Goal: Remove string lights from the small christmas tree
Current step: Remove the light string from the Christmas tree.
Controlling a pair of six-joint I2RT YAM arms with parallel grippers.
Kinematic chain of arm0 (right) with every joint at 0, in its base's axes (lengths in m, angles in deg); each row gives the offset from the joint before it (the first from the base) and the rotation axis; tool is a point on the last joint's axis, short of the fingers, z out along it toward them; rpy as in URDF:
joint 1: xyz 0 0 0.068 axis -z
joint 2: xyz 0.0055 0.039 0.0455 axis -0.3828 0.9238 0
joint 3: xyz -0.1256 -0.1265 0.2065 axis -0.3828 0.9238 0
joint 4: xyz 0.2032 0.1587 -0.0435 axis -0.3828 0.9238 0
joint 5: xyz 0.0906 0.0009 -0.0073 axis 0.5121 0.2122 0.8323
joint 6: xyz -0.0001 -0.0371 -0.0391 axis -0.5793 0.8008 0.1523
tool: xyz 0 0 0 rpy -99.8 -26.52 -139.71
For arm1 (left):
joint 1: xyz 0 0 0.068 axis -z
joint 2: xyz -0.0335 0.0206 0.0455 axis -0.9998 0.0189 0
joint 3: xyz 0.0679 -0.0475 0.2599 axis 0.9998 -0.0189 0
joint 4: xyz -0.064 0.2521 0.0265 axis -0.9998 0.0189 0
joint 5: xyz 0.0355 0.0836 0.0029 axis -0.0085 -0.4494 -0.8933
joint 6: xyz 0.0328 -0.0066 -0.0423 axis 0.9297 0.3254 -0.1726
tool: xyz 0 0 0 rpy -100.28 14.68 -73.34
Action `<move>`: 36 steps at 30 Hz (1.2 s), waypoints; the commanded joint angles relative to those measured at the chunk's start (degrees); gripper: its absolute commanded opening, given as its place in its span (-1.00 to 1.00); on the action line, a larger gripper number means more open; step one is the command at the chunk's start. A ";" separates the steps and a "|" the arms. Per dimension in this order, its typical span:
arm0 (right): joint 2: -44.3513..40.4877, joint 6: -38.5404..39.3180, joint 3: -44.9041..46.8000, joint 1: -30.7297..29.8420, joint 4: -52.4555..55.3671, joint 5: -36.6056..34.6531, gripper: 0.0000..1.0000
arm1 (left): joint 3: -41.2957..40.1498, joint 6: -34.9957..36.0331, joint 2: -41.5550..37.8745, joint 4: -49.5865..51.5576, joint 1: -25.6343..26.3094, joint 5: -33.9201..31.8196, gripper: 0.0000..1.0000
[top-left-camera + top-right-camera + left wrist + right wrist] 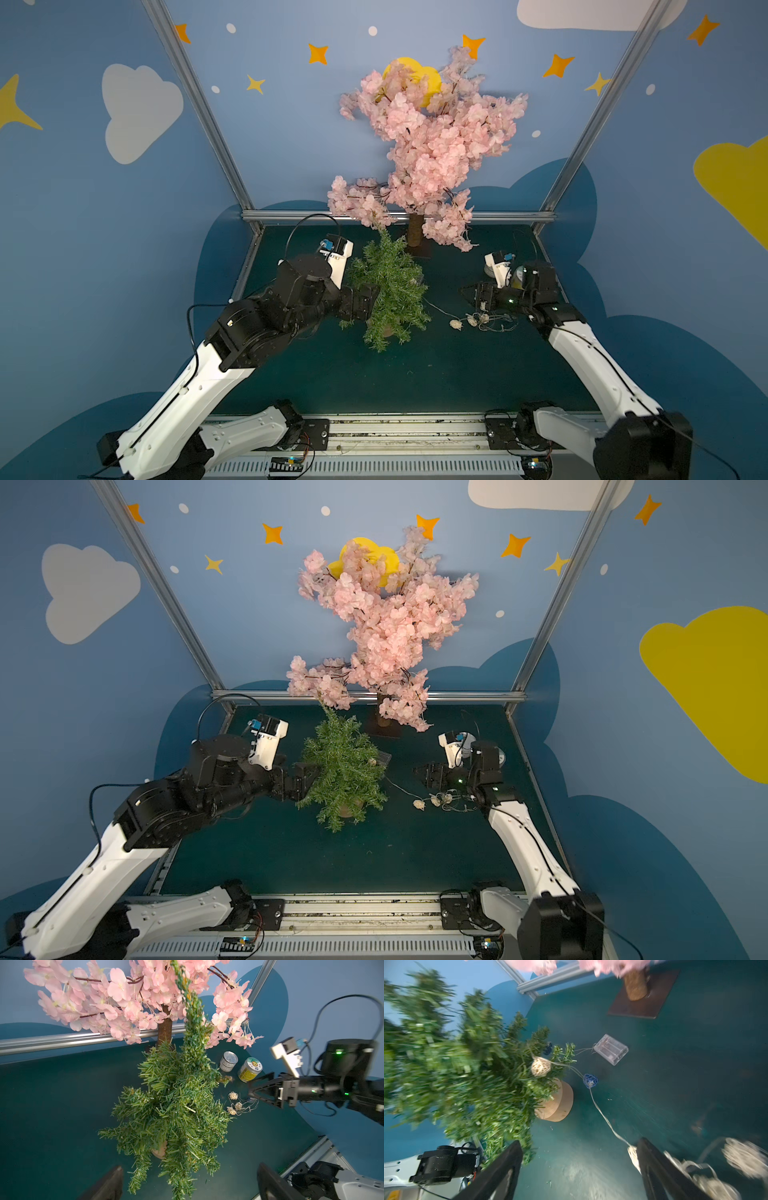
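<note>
The small christmas tree stands mid-table on a tan pot. The string lights lie mostly in a pile on the mat to its right. A thin wire runs back to the tree, where a cream ball hangs in the low branches. A blue ball lies on the mat beside the pot and a clear battery box lies beyond it. My left gripper is open against the tree's left side. My right gripper hovers open over the pile, holding nothing.
A tall pink blossom tree on a brown base plate stands behind the green tree, its low branches touching the green top. Two cans stand at the back right, near my right arm. A metal frame rail bounds the back.
</note>
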 commanded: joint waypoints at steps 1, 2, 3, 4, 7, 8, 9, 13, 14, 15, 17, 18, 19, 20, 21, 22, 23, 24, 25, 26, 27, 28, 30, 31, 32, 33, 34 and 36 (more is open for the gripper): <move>3.86 0.04 0.50 -1.53 -12.89 5.76 0.70 | -0.53 -1.34 -0.46 -1.44 0.18 2.25 0.99; 5.14 0.73 0.63 -2.18 -14.59 4.96 0.69 | -0.88 -1.45 -0.54 -1.78 0.16 2.40 0.99; 6.15 1.77 0.70 -2.63 -15.85 4.45 0.68 | -1.10 -1.49 -0.64 -2.10 0.10 2.45 0.99; 7.45 2.94 0.57 -3.29 -16.73 3.70 0.66 | -1.49 -1.54 -0.73 -2.50 0.18 2.53 0.99; 11.54 5.58 -1.04 -5.50 -17.17 2.09 0.64 | -2.20 -1.62 -0.52 -3.00 0.21 2.70 0.99; 13.09 6.54 -1.80 -6.60 -17.18 1.54 0.64 | -2.31 -1.62 -0.30 -2.96 0.20 2.80 0.99; 14.53 7.32 -2.38 -7.50 -17.04 0.89 0.64 | -2.32 -1.62 -0.15 -2.96 0.18 2.93 0.99; 20.22 7.81 -3.68 -8.87 -18.96 -0.42 0.60 | -2.05 -0.97 -0.03 -2.96 0.09 3.32 0.99; 21.23 7.62 -3.34 -8.80 -20.61 -0.39 0.60 | -1.74 -0.82 -0.10 -2.88 0.18 3.41 0.99; 21.96 7.47 -3.17 -8.83 -21.61 -0.21 0.60 | -1.49 -0.72 -0.10 -2.66 0.19 3.38 0.99; 23.67 7.21 -3.63 -8.90 -23.06 0.65 0.60 | -1.09 -0.36 -0.11 -2.22 0.21 3.33 0.99; 24.58 7.05 -4.10 -9.07 -23.52 1.37 0.58 | -0.90 -0.18 -0.12 -1.87 0.18 3.24 0.99; 25.43 6.71 -4.51 -9.35 -24.41 1.85 0.57 | -0.72 0.01 -0.03 -1.58 0.03 3.07 0.99; 26.25 6.32 -4.78 -9.73 -25.38 2.02 0.57 | -0.61 0.28 0.06 -1.37 0.31 2.98 0.99; 26.88 6.10 -5.04 -10.15 -26.10 2.03 0.56 | -0.61 0.42 0.05 -1.29 0.18 2.97 0.99; 27.72 5.75 -5.31 -10.55 -27.09 2.10 0.56 | -0.63 0.58 0.11 -1.29 0.18 2.89 0.99; 28.54 5.45 -5.65 -10.99 -28.16 2.51 0.55 | -0.76 0.69 0.08 -1.29 0.18 2.80 0.99; 29.25 5.02 -5.98 -11.30 -28.91 2.78 0.55 | -0.94 0.74 -0.03 -1.37 0.18 2.71 0.99; 30.05 4.45 -6.40 -11.61 -29.65 3.08 0.54 | -1.05 0.82 -0.07 -1.55 0.22 2.63 0.99; 30.84 3.93 -6.93 -11.88 -30.23 3.22 0.53 | -1.22 0.88 -0.11 -1.72 0.18 2.62 0.99; 31.52 3.48 -7.31 -12.06 -30.77 3.31 0.52 | -1.46 0.92 -0.16 -1.81 0.20 2.54 0.99; 32.32 2.87 -7.60 -12.15 -31.91 3.26 0.50 | -1.62 1.01 -0.17 -1.98 0.18 2.50 0.99; 33.65 1.05 -7.54 -12.21 -34.70 2.57 0.43 | -1.77 1.39 -0.19 -2.25 0.19 2.62 0.99; 34.37 0.19 -7.47 -12.18 -36.12 2.13 0.35 | -1.84 1.63 -0.18 -2.41 0.18 2.83 0.99; 34.98 -0.72 -7.38 -12.10 -37.34 1.80 0.24 | -1.86 1.91 -0.28 -2.58 0.25 3.04 0.99; 35.55 -1.84 -7.00 -12.08 -39.28 1.51 0.09 | -1.86 2.10 -0.39 -2.78 0.19 3.30 0.99; 35.90 -3.04 -6.37 -12.08 -41.68 1.24 -0.08 | -1.86 2.31 -0.63 -3.04 0.18 3.41 0.99; 36.16 -5.25 -4.90 -12.11 -46.07 0.43 -0.42 | -1.90 2.79 -0.88 -3.31 0.18 3.20 0.99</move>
